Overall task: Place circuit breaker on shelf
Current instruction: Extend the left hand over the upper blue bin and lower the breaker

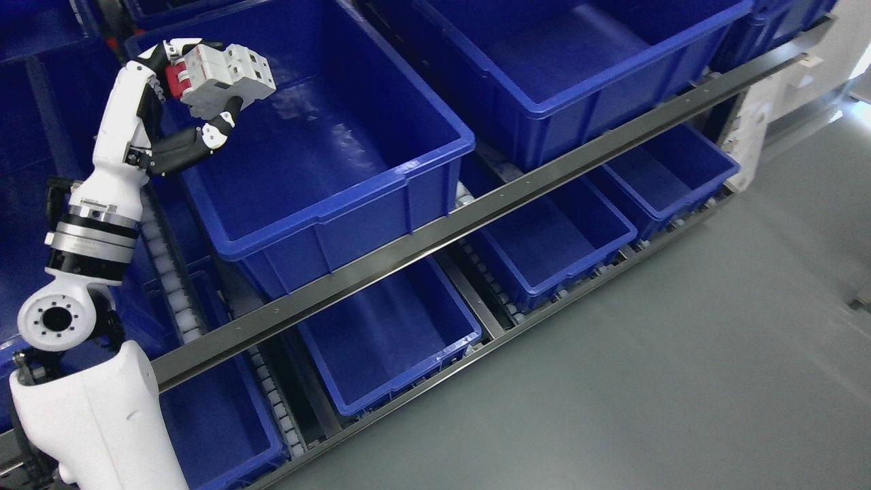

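Note:
My left hand (197, 92) reaches up from the lower left and is shut on a white circuit breaker (228, 78) with a red switch at its left end. The breaker hangs tilted over the far left corner of a large blue bin (381, 180) on the upper shelf level. That bin looks empty inside. The fingers wrap over the breaker's top and the thumb presses from below. My right arm does not show.
A second large blue bin (578, 82) stands to the right on the same level. A grey metal rail (476, 211) runs diagonally across the rack front. Smaller blue bins (388, 340) (551, 245) (660, 177) sit on the lower roller level. Grey floor (680, 374) lies at the right.

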`<state>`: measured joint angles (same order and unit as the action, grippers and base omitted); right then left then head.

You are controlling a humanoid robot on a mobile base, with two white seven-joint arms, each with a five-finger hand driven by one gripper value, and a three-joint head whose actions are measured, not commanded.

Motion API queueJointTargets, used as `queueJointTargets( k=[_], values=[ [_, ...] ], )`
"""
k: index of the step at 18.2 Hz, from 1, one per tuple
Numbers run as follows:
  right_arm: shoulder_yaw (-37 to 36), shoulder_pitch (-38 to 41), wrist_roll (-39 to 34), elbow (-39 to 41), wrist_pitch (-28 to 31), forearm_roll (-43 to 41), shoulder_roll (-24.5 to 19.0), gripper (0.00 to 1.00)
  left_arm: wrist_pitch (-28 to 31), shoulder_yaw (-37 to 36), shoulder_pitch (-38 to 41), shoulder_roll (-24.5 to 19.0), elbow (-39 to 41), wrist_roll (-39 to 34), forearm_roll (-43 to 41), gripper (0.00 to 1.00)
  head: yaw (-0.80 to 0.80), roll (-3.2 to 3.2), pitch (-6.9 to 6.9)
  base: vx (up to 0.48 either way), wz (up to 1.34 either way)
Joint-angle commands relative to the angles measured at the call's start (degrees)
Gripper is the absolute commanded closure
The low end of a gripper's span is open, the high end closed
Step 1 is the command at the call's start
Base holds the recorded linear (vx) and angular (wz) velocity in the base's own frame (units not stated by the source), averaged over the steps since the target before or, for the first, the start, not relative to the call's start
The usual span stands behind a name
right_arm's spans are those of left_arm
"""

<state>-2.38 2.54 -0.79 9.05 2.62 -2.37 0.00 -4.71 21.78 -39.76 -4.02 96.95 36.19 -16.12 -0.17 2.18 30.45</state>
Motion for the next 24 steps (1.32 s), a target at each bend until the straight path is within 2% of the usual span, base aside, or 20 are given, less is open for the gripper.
queueJointTargets(
  k=[1,8,12,17,24],
  values=[
    [0.01,0.01,0.97,0.00,0.11,0.00,1.00,0.00,3.04,-9.29,-9.26,-3.54,-7.37,1.77,-10.14,0.87,0.00,0.00,0.00,0.071,0.47],
    [0.01,0.01,0.97,0.00,0.11,0.00,1.00,0.00,2.86,-17.90,-17.62,-3.37,-19.41,1.77,-15.26,0.86,0.00,0.00,0.00,0.058,0.34],
    [0.01,0.01,0.97,0.00,0.11,0.00,1.00,0.00,0.59,-24.15,-24.20,-3.28,-33.89,1.07,-17.71,0.86,0.00,0.00,0.00,0.004,0.02],
    [0.01,0.01,0.97,0.00,0.11,0.00,1.00,0.00,-2.59,-25.65,-31.50,-1.87,-50.34,-3.58,-20.71,0.86,0.00,0.00,0.00,-0.009,-0.05],
    [0.01,0.01,0.97,0.00,0.11,0.00,1.00,0.00,-2.59,-25.83,-31.78,-1.78,-54.84,-5.26,-20.80,0.86,0.00,0.00,0.00,0.000,0.00]
  ],
)
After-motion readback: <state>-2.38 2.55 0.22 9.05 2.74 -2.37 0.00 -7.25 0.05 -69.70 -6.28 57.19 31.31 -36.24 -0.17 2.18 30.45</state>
